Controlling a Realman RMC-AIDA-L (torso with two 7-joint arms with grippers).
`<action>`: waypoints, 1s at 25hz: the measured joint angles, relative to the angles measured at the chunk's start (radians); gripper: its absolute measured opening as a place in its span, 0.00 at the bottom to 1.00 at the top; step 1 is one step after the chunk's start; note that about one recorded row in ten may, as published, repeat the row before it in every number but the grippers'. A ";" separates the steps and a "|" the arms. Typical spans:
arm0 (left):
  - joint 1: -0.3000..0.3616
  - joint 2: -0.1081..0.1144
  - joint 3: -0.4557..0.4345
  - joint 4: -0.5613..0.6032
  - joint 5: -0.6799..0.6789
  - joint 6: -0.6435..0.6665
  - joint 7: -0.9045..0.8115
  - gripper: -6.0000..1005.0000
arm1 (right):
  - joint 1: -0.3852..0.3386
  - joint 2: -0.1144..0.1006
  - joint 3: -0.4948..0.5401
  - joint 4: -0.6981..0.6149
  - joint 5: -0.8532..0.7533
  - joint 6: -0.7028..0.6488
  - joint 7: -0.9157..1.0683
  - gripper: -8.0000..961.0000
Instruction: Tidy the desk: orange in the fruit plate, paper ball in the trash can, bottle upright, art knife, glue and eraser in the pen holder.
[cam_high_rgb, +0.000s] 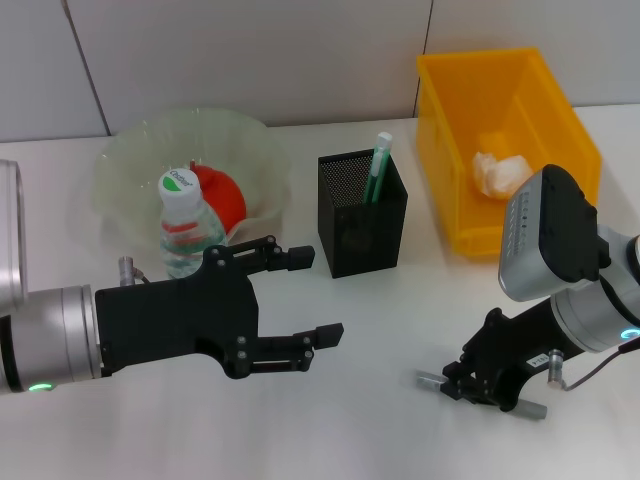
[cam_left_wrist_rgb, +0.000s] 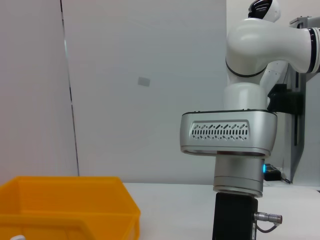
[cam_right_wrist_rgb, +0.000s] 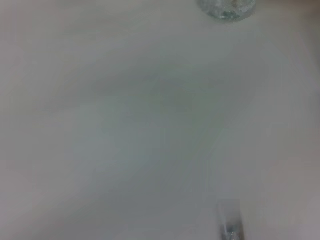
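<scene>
A slim grey metal art knife (cam_high_rgb: 482, 392) lies flat on the white table (cam_high_rgb: 380, 430), low in the head view on the robot's right side, its long axis running across the scene with one end pointing toward the middle of the table and the other sloping slightly nearer the robot. The right pincer (cam_high_rgb: 480, 385) sits directly on top of it, black fingers straddling the knife about mid-length, so only the 2 grey ends poke out either side; whether the fingers have closed on it cannot be told. The right arm is plainly the nearer one. The tall black wire-mesh pen holder (cam_high_rgb: 362, 215), where the knife belongs, stands up and to the left of this pincer, well apart, already holding a green and white stick-shaped item (cam_high_rgb: 379, 165). Beyond it, an orange plastic bin (cam_high_rgb: 555, 95) holds a crumpled white paper ball (cam_high_rgb: 500, 172). On the robot's left, the left pincer (cam_high_rgb: 305, 305) hovers with its 2 black fingers spread wide, holding nothing, just in front of a clear plastic water bottle with a green and white cap (cam_high_rgb: 185, 225), standing upright. Behind the bottle, a translucent wavy-edged fruit plate (cam_high_rgb: 130, 165) contains a reddish-orange round fruit (cam_high_rgb: 220, 195).
</scene>
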 joint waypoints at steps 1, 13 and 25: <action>0.000 0.000 0.000 0.000 0.000 0.000 0.000 0.81 | 0.000 0.000 0.000 0.000 0.000 0.000 0.000 0.23; 0.000 0.000 0.006 0.000 0.000 0.000 0.001 0.81 | -0.009 -0.001 -0.017 0.003 -0.007 0.013 0.009 0.14; 0.000 0.002 0.009 0.000 0.000 0.000 0.001 0.81 | -0.061 -0.002 -0.007 0.147 -0.010 0.005 0.034 0.14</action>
